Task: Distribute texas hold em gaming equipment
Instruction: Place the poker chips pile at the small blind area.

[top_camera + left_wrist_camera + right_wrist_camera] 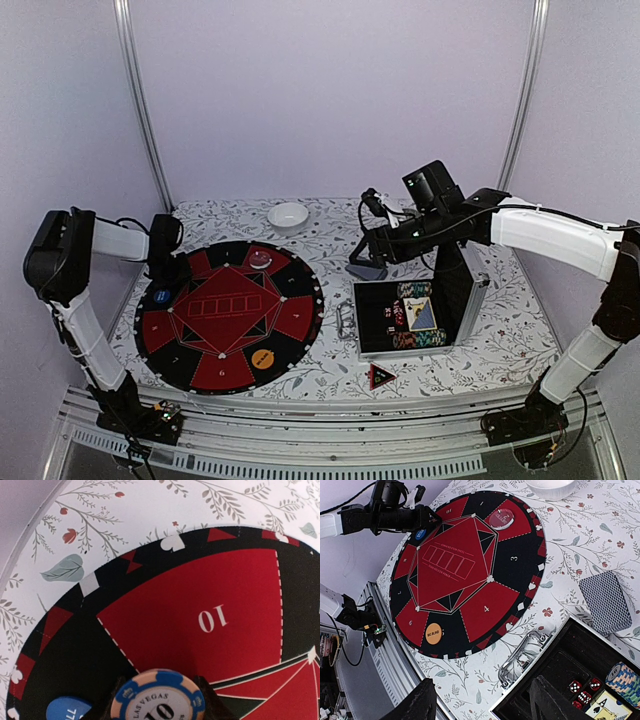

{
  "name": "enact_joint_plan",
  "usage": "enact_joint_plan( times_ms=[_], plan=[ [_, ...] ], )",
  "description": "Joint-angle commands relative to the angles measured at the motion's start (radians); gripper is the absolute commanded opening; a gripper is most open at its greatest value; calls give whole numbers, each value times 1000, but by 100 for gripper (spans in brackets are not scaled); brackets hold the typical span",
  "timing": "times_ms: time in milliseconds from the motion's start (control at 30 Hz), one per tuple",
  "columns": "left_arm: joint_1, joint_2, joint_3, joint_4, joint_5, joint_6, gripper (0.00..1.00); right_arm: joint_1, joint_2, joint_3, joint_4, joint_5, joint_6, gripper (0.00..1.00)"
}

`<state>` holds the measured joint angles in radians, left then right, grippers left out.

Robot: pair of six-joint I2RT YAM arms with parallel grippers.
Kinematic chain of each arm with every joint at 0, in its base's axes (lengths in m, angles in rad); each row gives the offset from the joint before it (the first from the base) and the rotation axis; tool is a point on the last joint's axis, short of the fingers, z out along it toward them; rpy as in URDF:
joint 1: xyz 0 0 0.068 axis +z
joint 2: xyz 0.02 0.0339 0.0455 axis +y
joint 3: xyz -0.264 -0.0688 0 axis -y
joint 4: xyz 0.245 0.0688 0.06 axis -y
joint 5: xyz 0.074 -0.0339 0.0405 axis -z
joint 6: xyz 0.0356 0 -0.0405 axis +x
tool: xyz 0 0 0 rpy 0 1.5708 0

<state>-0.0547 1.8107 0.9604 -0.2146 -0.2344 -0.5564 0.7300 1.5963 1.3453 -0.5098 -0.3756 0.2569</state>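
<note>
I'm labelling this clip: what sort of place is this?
Probably a robot test bench dressed as a poker table: plain walls, a round hold'em mat, an open chip case on a floral tablecloth.

A blue-striped poker chip (157,700) lies roughly flat, apparently gripped, over the mat (200,595) beside a blue button disc (67,711).

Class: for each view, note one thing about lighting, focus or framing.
Top external: even light, soft shadows, small print unreadable. Left wrist: the poker chip is cropped by the lower edge. Right wrist: its fingers are dark, blurred silhouettes; the mat sharp.
</note>
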Motion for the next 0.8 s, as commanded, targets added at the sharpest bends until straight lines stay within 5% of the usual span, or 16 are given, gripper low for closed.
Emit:
enact_joint_plan(
  times_ms=[0, 300, 767],
  plan=[
    [-7, 28, -17, -39, -27, -37, 21, -6, -30, 6, -8, -2, -5, 66],
    [-58, -2, -56, -26, 9, -73, 14, -7, -25, 14, -14, -3, -7, 66],
    [-39, 1, -65, -13, 41, -74, 30, -7, -48, 5, -19, 4, -3, 66]
  ],
)
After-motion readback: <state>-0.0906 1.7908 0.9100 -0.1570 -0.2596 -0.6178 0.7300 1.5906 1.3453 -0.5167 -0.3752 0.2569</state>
